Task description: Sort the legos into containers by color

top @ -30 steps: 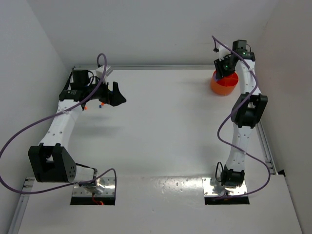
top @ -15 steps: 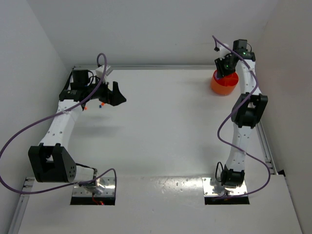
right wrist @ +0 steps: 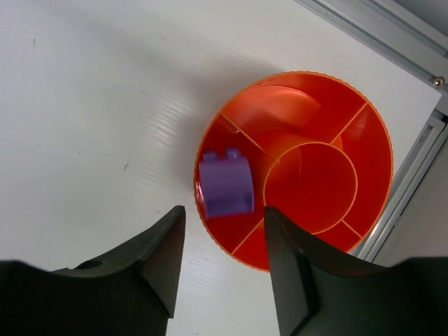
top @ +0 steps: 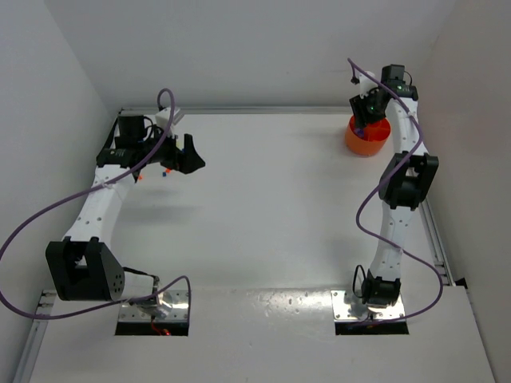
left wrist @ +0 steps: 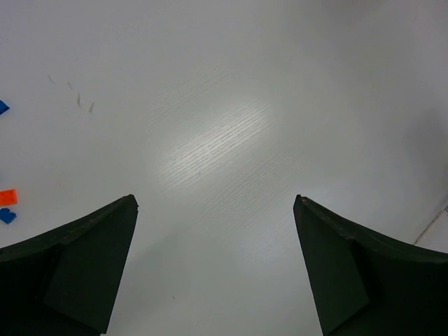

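Nearest the bases, the left arm has hardly moved over the last second. Its left gripper (left wrist: 215, 200) hangs with its fingers spread wide and nothing between them but bare white table (left wrist: 224, 84). Unsorted legos lie just off to its side: an orange-red brick (left wrist: 8, 197) with a blue brick (left wrist: 7, 215) close beside it, and another blue one (left wrist: 3, 107) further along the edge of the wrist view. Farther back, the right arm also holds nearly the same pose above the orange bowl (right wrist: 315, 185) in the far right corner. The change there is small: in the overhead view a purple fleck now shows at the bowl under the gripper, and it was not evident half a second ago. The wrist view shows the right gripper (right wrist: 224, 208) with its fingers parted and gripping nothing. The purple lego (right wrist: 225, 185) sits free of both fingers, over the outer compartment on the side away from the rail. Whether it has landed or is still dropping, I cannot tell. I judge the purple piece just released, so this delivery is essentially done. The bricks by the left gripper are the work remaining.
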`<act>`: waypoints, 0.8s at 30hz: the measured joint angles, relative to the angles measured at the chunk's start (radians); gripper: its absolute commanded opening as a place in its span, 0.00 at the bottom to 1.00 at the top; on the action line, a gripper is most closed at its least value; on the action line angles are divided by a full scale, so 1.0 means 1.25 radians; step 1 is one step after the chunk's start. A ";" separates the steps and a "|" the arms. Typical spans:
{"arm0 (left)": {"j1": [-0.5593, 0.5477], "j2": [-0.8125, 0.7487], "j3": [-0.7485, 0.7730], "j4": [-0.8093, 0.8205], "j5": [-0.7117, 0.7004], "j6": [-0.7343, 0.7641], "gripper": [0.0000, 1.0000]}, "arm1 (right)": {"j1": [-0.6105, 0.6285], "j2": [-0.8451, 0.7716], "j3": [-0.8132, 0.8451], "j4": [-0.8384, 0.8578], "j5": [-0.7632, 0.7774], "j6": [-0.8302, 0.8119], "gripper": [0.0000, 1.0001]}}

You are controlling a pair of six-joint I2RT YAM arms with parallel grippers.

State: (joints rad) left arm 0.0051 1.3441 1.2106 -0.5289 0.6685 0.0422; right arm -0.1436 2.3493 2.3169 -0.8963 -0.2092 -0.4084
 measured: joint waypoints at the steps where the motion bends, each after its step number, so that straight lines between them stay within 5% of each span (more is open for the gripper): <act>1: 0.000 0.000 0.000 0.001 -0.001 -0.003 1.00 | 0.000 0.000 0.000 0.000 0.000 0.001 0.54; 14: 0.050 -0.041 -0.025 0.061 -0.103 -0.043 1.00 | 0.001 -0.075 -0.027 -0.009 -0.074 0.040 0.54; 15: 0.056 -0.046 -0.025 0.064 -0.129 -0.034 1.00 | 0.002 -0.102 -0.043 -0.013 -0.091 0.050 0.57; 17: 0.069 -0.048 -0.016 0.067 -0.178 -0.016 1.00 | 0.002 -0.174 -0.096 -0.013 -0.138 0.080 1.00; 24: 0.166 0.109 0.143 0.060 -0.275 0.019 0.76 | 0.029 -0.370 -0.307 0.040 -0.301 0.184 0.96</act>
State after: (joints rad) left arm 0.2123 1.4799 1.3888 -0.4541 0.3244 0.0654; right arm -0.1070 1.8866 1.9335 -0.8463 -0.5858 -0.1783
